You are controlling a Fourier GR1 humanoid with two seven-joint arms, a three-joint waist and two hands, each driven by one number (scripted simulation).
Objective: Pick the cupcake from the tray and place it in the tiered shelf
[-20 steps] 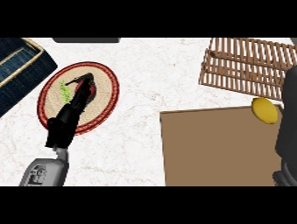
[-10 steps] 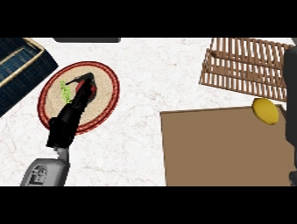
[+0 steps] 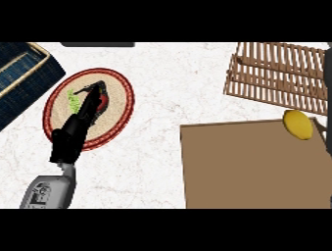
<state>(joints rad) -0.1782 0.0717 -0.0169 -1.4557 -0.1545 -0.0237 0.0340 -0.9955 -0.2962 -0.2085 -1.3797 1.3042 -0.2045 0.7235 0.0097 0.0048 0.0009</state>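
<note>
While the left hand (image 3: pixel 89 104) is curled round the cupcake (image 3: pixel 74 99) on the round tray (image 3: pixel 121 93) at nine o'clock, a slip is risked in carriage to the slatted shelf (image 3: pixel 277 73) at two o'clock.

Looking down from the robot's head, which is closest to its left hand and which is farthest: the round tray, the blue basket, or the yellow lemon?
1. Round tray: directly under the left hand.
2. Blue basket: next to the tray, at the counter's left edge.
3. Yellow lemon: far across on the right, on the brown board.
</note>
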